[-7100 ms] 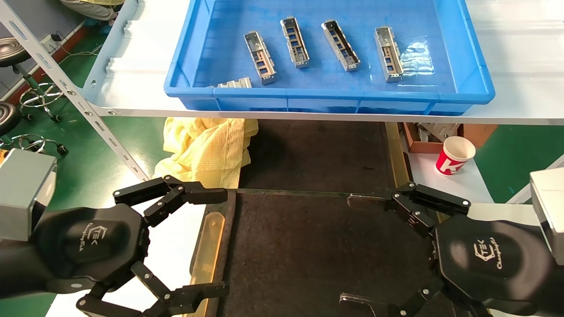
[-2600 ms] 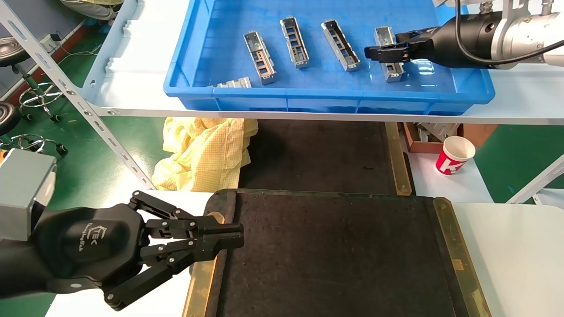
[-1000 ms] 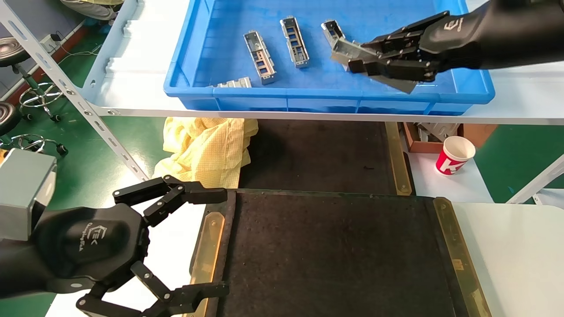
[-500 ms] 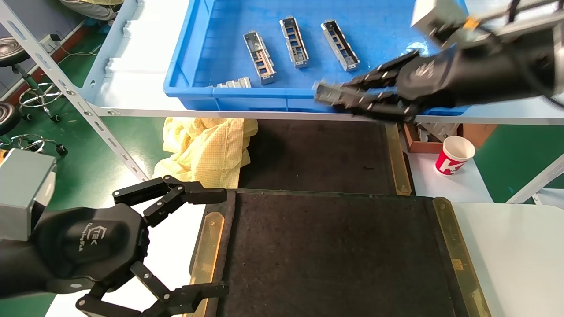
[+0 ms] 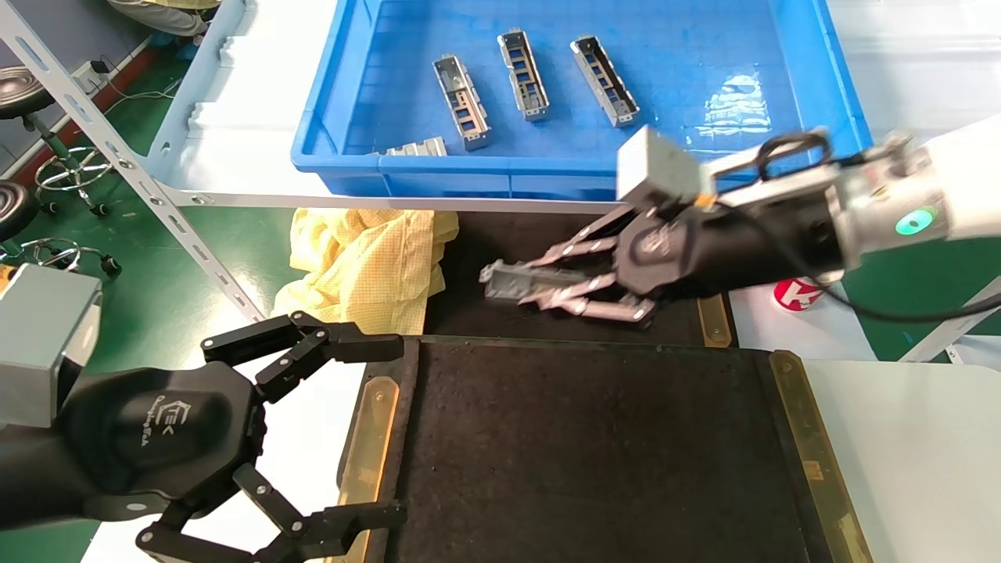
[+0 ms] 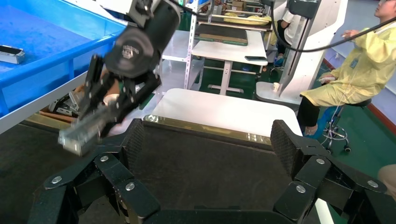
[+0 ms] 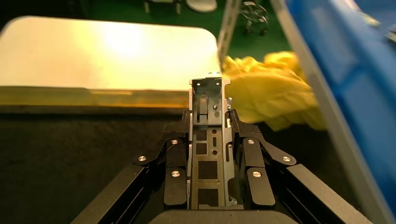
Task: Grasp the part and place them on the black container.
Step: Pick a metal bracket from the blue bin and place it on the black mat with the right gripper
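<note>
We've got the part (image 5: 508,280) clamped lengthwise in our right gripper (image 5: 547,285), so its cutouts face up, with the black container (image 5: 594,453) just below; left gripper (image 5: 328,430) idles spread wide.

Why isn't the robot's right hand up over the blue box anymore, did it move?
Yes. The right hand, shut on the part, has come down off the blue bin, toward the robot, above the black container.

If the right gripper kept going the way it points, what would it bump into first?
Probably the crumpled yellow cloth. The right gripper, shut on the slim silvery metal channel part, points toward it, with nothing visible between; depth is hard to judge.
</note>
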Controlling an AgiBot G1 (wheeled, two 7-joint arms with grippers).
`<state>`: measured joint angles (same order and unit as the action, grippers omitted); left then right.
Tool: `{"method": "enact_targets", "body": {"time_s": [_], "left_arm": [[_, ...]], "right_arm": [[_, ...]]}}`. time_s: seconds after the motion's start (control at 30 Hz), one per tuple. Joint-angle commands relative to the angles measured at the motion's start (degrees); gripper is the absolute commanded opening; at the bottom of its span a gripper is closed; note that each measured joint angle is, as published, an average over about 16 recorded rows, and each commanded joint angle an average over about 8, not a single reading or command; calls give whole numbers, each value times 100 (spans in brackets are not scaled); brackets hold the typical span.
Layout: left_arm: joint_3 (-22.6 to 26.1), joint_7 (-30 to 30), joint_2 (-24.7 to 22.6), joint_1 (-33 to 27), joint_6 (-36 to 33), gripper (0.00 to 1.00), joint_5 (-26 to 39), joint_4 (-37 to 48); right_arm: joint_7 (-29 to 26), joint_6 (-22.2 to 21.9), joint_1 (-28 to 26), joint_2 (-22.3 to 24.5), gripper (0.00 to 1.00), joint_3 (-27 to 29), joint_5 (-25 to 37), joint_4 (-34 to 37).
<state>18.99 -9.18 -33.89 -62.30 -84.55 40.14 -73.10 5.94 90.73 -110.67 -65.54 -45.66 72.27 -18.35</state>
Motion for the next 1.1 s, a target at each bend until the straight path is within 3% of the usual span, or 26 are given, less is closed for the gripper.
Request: {"method": "enact_targets", "body": {"time_s": [0.03, 0.37, 0.7, 1.1], "left_arm": [[0, 0, 0, 0, 0, 100, 0, 0], [2, 1, 1, 0, 1, 100, -1, 0], [3, 2, 1, -1, 1, 100, -2, 0], [5, 2, 2, -1, 2, 100, -3, 0]], "right_arm": [[76, -27, 103, -57, 0, -84, -81, -22], [809, -364, 381, -566, 0, -170, -101, 635], [1517, -1090, 706, -1096, 0, -261, 47, 1153], [1505, -2304, 1616, -1266, 0, -316, -188, 536]]}}
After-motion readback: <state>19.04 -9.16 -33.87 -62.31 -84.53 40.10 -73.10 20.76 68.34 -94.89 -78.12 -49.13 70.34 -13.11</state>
